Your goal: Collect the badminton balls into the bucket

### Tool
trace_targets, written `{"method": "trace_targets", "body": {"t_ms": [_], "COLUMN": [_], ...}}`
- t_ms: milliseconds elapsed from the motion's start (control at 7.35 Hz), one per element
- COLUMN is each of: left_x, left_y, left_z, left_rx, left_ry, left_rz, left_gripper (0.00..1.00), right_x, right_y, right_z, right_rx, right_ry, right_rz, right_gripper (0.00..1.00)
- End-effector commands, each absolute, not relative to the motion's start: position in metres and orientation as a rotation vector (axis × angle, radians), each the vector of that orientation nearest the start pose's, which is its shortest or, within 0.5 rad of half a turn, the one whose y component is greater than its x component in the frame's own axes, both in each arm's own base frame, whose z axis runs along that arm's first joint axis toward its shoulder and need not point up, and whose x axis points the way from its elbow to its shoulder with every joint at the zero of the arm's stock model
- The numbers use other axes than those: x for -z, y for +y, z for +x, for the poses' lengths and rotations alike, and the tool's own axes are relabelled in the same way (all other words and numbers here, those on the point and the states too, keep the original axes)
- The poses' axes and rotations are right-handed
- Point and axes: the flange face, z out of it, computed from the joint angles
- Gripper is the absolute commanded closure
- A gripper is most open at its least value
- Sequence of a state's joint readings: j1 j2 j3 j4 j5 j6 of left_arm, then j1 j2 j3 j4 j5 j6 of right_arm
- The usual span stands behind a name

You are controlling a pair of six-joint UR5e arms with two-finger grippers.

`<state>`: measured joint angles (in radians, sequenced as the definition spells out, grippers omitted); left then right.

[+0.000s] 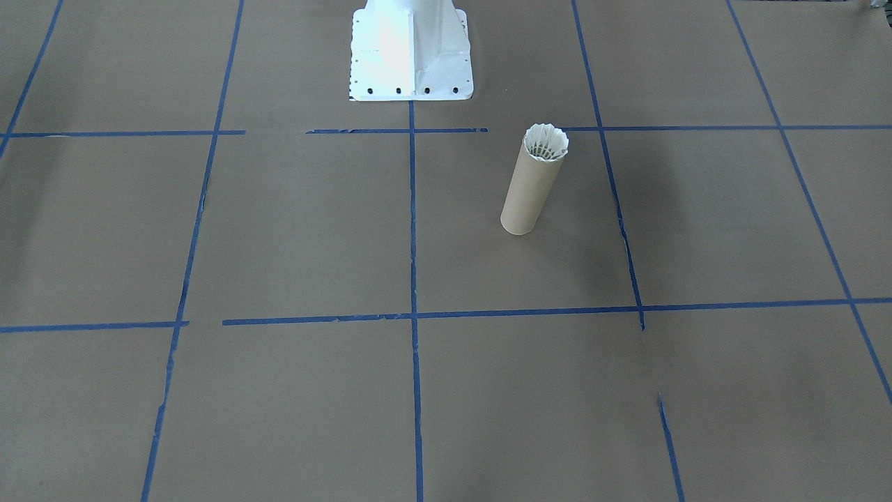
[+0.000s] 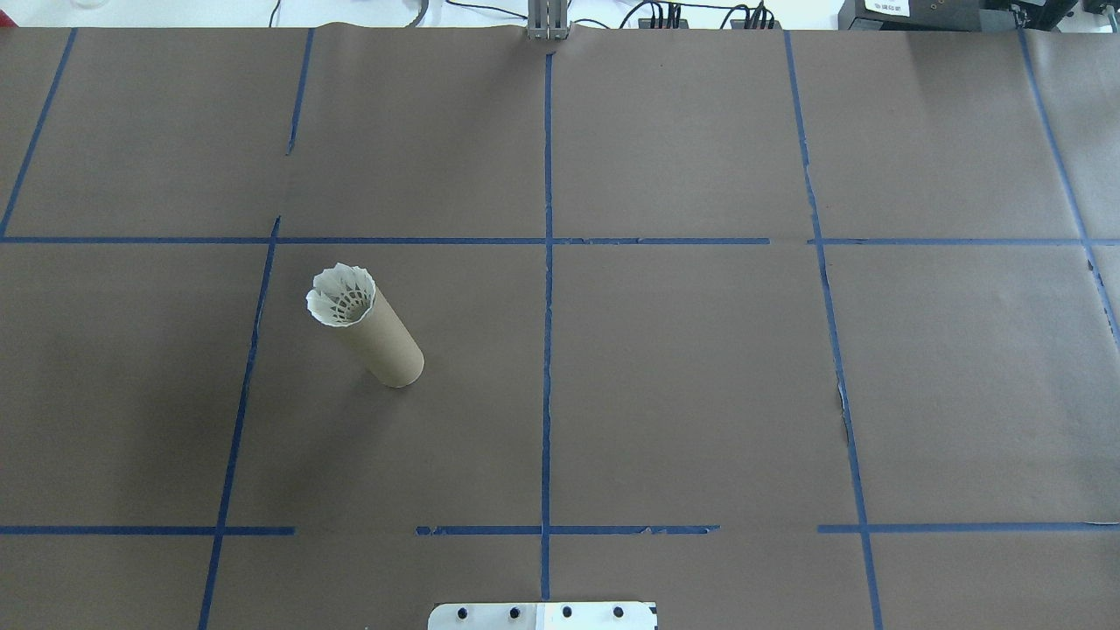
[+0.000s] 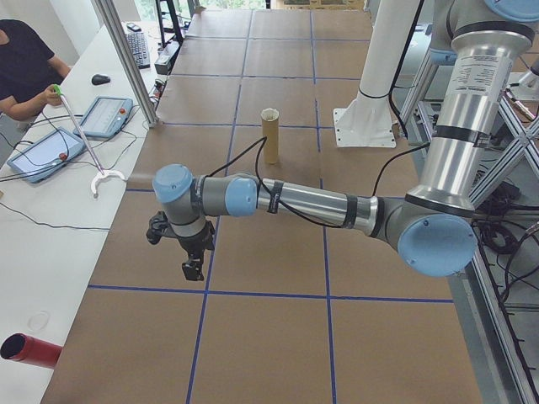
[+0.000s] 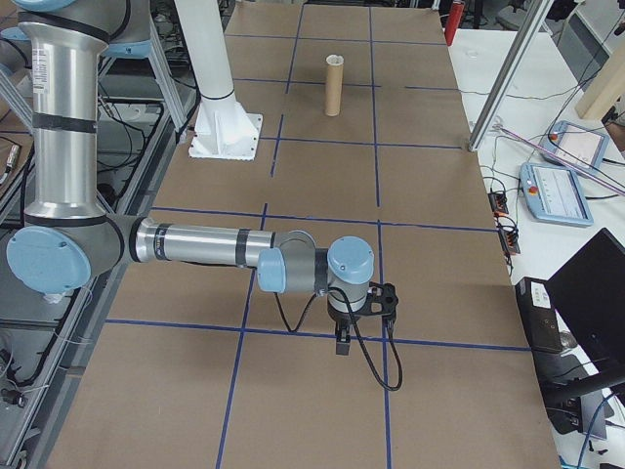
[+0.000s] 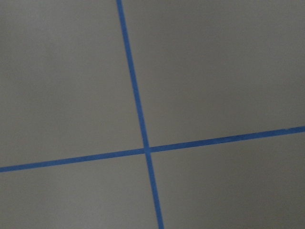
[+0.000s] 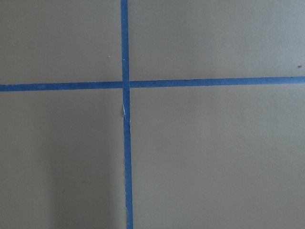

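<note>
The shuttlecock [image 2: 341, 295] sits feathers-up in the mouth of the upright bucket [image 2: 378, 339], left of centre, so collecting looks finished. Both arms hang well apart from it, the left gripper [image 3: 193, 268] and right gripper [image 4: 342, 342] too distant to tell whether they are parted or closed.

shuttlecock [image 2: 341, 295]: white, seated in top | tube [image 2: 381, 342]: tan, upright

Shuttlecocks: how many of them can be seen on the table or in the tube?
1. The shuttlecock sits in the open top of the upright cardboard tube, feather skirt upward. None lies on the table. More could be hidden deeper inside the tube.
</note>
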<state>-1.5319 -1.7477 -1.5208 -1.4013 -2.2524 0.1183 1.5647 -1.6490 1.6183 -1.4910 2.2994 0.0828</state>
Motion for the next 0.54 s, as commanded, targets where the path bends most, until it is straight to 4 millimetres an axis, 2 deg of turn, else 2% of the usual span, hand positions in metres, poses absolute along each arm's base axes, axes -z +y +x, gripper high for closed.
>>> {"method": "trace_targets", "body": {"t_ms": [0,272,408], "left_x": [-0.638,-0.658,-0.666], "left_y": [-0.546,-0.507,-0.494], "left_z": [-0.059,-0.053,-0.053], "left_rx": [-0.118,-0.093,-0.088], "left_ry": [0.689,0.782,0.783], "left_rz": [-0.041,-0.079,-0.093], "left_gripper": [0.0,0.0,0.0], "right_x": [-0.668,-0.668,-0.668], "right_y": [-0.462,-0.462,-0.462], "right_z": [0.064,0.064,0.064], "right_rx": [-0.055,-0.055,-0.055], "right_ry": [-0.73,-0.73,-0.73], "right_rz": [0.014,0.014,0.014], "right_gripper": [0.0,0.0,0.0]}}
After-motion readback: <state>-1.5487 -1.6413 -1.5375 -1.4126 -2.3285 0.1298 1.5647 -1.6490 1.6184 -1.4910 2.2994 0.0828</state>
